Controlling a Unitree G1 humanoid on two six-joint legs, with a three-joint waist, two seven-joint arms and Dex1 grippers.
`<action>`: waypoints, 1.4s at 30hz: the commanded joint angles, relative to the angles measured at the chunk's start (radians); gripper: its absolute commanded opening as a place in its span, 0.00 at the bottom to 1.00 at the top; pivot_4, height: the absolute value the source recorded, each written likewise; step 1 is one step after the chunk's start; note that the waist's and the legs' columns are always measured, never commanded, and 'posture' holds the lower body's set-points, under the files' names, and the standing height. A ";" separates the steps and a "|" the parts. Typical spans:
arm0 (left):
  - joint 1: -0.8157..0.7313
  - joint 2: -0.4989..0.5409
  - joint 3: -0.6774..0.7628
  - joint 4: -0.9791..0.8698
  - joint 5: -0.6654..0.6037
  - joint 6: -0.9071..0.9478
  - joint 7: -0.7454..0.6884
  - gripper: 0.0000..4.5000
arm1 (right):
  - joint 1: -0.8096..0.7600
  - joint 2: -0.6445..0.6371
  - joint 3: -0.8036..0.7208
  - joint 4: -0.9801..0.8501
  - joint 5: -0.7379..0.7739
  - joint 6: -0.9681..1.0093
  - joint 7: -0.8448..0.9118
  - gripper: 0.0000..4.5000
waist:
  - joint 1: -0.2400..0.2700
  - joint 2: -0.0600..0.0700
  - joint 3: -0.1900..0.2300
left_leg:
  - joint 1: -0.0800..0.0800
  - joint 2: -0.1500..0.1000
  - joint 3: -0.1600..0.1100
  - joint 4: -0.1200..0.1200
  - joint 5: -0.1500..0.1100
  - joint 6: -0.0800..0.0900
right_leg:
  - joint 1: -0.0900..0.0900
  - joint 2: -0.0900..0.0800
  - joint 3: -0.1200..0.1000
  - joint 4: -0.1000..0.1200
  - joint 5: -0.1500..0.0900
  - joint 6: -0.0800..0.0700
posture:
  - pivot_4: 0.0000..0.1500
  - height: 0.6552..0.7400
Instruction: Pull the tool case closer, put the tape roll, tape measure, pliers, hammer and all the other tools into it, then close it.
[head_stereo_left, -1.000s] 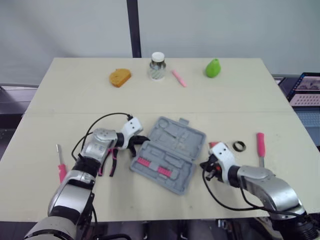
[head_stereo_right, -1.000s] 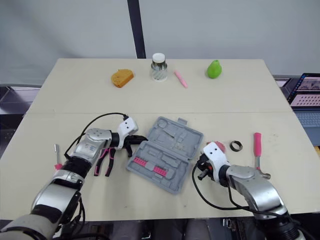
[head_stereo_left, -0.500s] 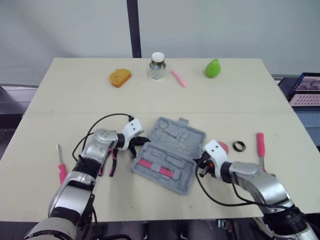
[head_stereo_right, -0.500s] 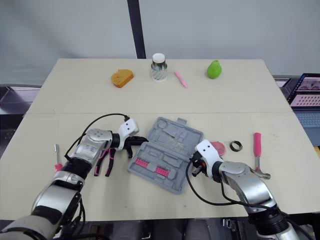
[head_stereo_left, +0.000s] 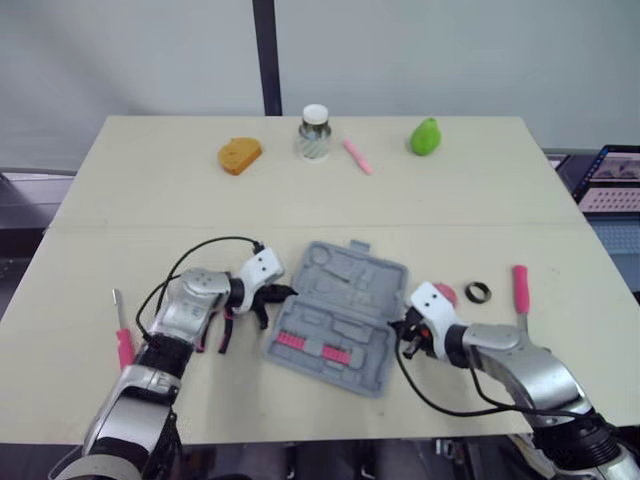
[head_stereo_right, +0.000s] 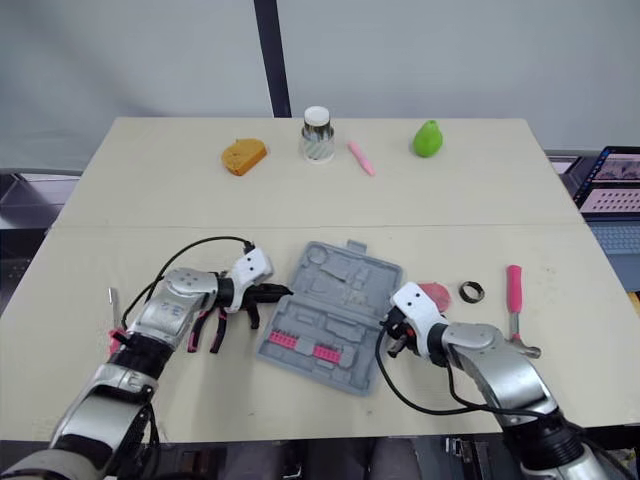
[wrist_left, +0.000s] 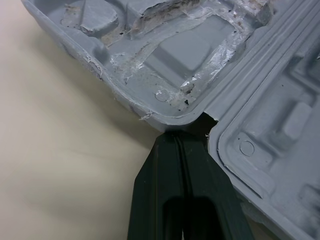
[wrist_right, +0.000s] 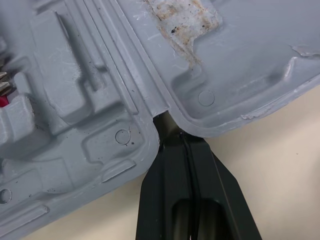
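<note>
Tool case (head_stereo_left: 340, 300) slightly nearer than before, closed left claw (head_stereo_left: 285, 292) and closed right claw (head_stereo_left: 403, 332) at its hinge ends.

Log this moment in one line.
left gripper: shut, tip at tool case hinge notch | right gripper: shut, tip at opposite notch | tool case: open | pliers, tape roll: outside

The left forearm runs toward 1 o'clock, its wrist bent so the left hand (head_stereo_left: 278, 294) points to 3 o'clock, both black fingers pressed flat together. The right arm reaches toward 10 o'clock, and the right hand (head_stereo_left: 403, 332) has its fingers pressed together likewise.
</note>
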 joint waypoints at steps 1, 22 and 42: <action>0.037 0.002 -0.017 -0.105 -0.028 0.049 -0.035 0.00 | -0.010 -0.008 0.018 -0.025 0.015 -0.038 0.058 0.00 | 0.000 0.000 0.000 | 0.000 0.000 0.000 0.000 0.000 0.000 | 0.000 0.000 0.000 0.000 0.000 0.000 | 1.00 0.47; 0.215 0.067 -0.020 -0.421 -0.087 0.245 -0.047 0.00 | 0.000 -0.061 0.041 -0.062 0.028 -0.054 0.176 0.00 | 0.001 0.000 0.000 | 0.000 0.000 0.000 0.000 0.000 0.000 | 0.000 0.000 0.000 0.000 0.000 0.000 | 1.00 0.47; 0.337 0.131 -0.035 -0.607 -0.140 0.354 -0.046 0.00 | 0.050 -0.096 0.042 -0.164 0.053 -0.006 0.205 0.00 | 0.002 0.000 0.000 | 0.000 0.000 0.000 0.000 0.000 0.000 | 0.000 -0.001 0.000 -0.001 0.000 0.000 | 1.00 0.47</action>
